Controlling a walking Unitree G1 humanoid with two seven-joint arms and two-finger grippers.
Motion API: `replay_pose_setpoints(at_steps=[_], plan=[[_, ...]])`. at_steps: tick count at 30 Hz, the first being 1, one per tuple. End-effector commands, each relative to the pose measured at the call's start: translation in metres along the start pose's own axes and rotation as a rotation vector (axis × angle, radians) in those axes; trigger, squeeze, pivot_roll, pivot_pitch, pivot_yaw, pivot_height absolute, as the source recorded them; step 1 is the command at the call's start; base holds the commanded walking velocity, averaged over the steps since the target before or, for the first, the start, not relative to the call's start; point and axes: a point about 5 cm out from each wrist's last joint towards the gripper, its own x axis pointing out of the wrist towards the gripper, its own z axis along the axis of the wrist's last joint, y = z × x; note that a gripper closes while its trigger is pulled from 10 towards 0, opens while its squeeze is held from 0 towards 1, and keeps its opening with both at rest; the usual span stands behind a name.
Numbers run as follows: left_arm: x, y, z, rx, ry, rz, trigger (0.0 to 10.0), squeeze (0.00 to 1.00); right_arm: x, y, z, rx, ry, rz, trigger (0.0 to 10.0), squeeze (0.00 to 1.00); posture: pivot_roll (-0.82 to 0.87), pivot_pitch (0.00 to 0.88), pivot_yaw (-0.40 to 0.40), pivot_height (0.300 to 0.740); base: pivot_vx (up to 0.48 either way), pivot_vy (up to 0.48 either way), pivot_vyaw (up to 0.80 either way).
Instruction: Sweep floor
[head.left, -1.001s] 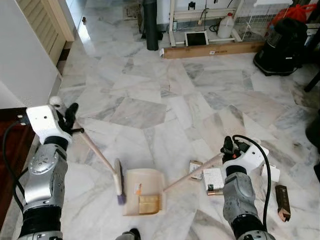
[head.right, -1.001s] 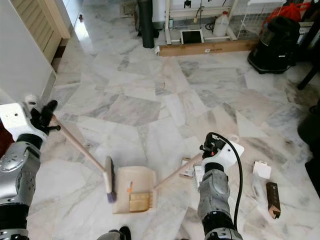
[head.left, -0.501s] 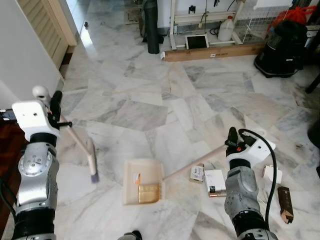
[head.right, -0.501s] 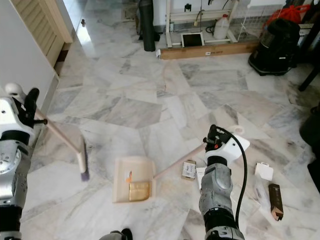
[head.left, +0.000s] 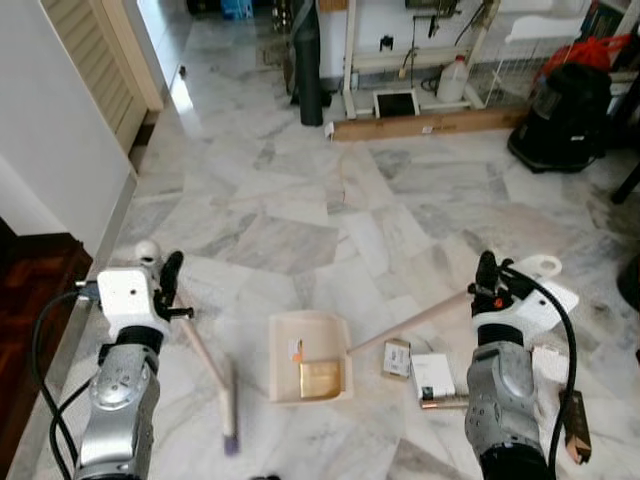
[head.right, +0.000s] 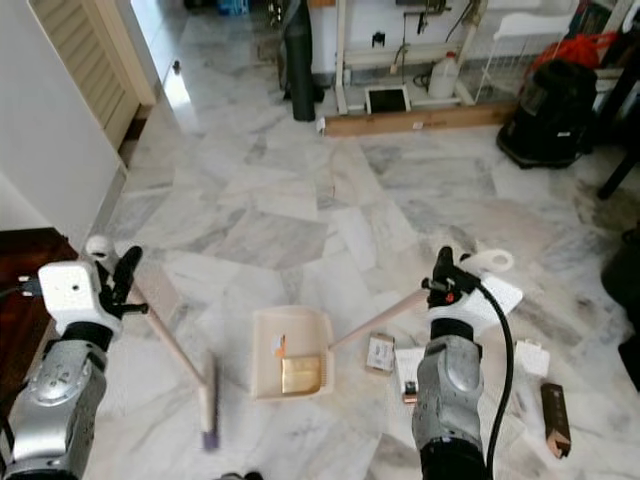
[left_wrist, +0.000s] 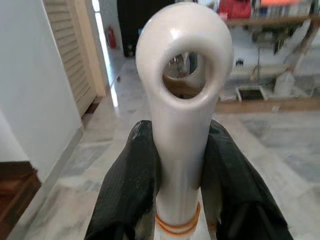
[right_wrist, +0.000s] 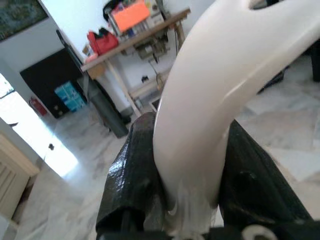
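My left gripper (head.left: 168, 285) is shut on the white looped end of a broom (left_wrist: 183, 90), with a black finger (left_wrist: 131, 180) on each side. The wooden stick slants down to the broom head (head.left: 228, 410), which lies on the marble floor a little left of the dustpan. The cream dustpan (head.left: 300, 335) sits flat between my arms and holds a gold packet (head.left: 320, 378) and an orange scrap. Its long handle (head.left: 410, 322) rises to my right gripper (head.left: 486, 280), shut on the white grip (right_wrist: 225, 75).
Small boxes (head.left: 397, 357) (head.left: 432, 375) and a brown carton (head.left: 573, 430) lie on the floor by my right arm. A white wall (head.left: 50, 150) and a dark wooden step (head.left: 30, 290) are at the left. A black vacuum (head.left: 570, 110), a long cardboard box (head.left: 430, 122) and a rack stand far ahead.
The broom head has left the dustpan's left edge, swung out to the left and now rests lower, apart from the pan. The whole view has shifted. The right gripper keeps the dustpan handle.
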Motion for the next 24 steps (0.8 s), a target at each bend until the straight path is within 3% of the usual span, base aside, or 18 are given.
replay_pose_setpoints(at_steps=[1,10,24], plan=[[0.001,0.002,0.017,0.025,-0.081,0.022,10.0,0.0,0.003,0.012,0.014,0.021,-0.059,0.039,10.0,0.0,-0.05,0.0,0.064,0.74,0.0,0.0,0.0],[0.001,0.004,0.021,0.032,-0.103,0.04,10.0,0.0,-0.001,0.02,0.019,0.015,-0.058,0.069,10.0,0.0,-0.04,0.0,0.062,0.74,0.0,0.0,0.0],[-0.002,-0.003,0.016,0.023,-0.084,0.041,10.0,0.0,-0.008,0.026,0.021,0.041,-0.049,0.087,10.0,0.0,-0.03,0.0,0.063,0.74,0.0,0.0,0.78]])
